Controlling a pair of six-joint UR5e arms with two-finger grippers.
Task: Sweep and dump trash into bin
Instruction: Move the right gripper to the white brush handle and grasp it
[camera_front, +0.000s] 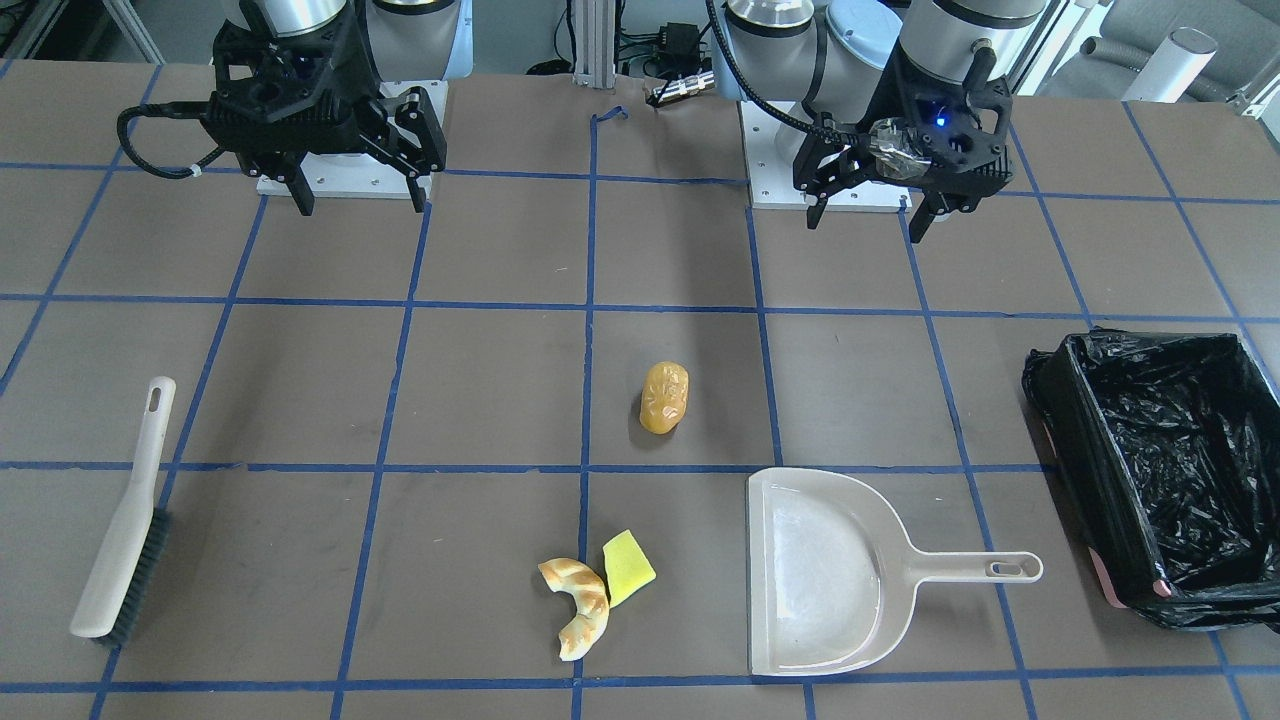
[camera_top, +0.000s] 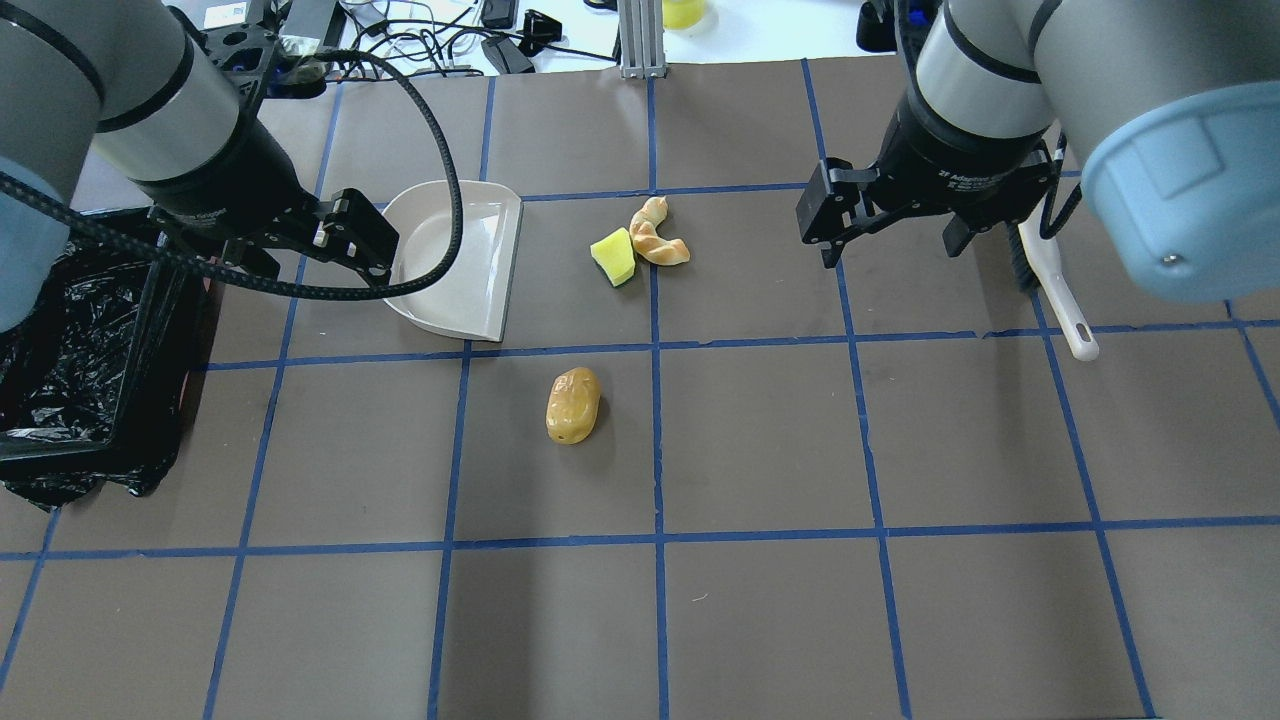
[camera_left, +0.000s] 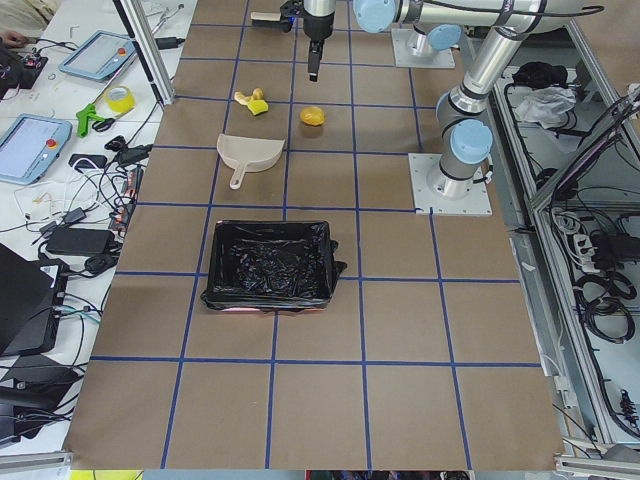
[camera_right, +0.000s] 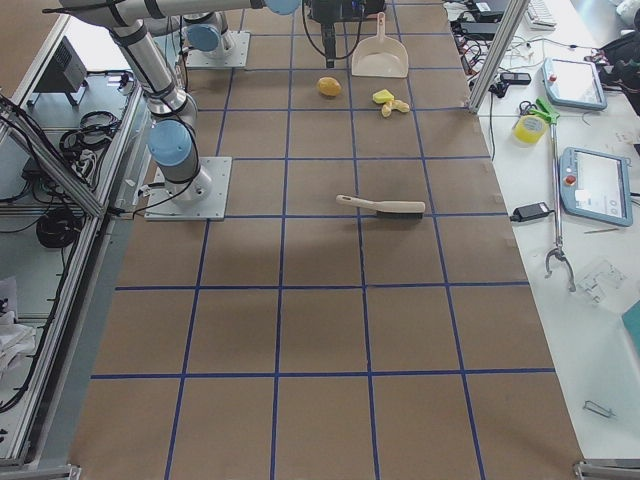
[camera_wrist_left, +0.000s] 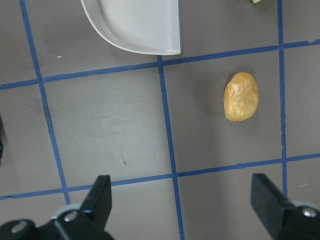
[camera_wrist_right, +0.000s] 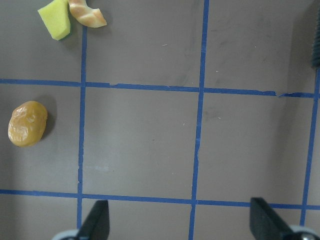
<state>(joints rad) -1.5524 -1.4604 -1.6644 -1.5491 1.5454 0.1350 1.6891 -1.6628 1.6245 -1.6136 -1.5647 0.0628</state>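
Observation:
The trash lies on the brown table in three pieces: a golden-brown oval lump (camera_front: 664, 397) near the middle, and a curved tan croissant piece (camera_front: 578, 605) touching a yellow wedge sponge (camera_front: 628, 568). The bin (camera_front: 1085, 470), lined with a crinkled black bag, stands on the table on my left. A beige dustpan (camera_front: 815, 570) lies between the bin and the trash. A beige hand brush (camera_front: 125, 520) lies on my right side. My left gripper (camera_front: 868, 215) hangs open and empty above the table near its base. My right gripper (camera_front: 360, 205) is likewise open and empty.
Blue tape lines mark a grid on the table (camera_top: 760, 620). In the left wrist view the lump (camera_wrist_left: 241, 96) and the dustpan's lip (camera_wrist_left: 145, 35) show below the open fingers (camera_wrist_left: 102, 200). Benches with tablets and cables flank the table's far edge.

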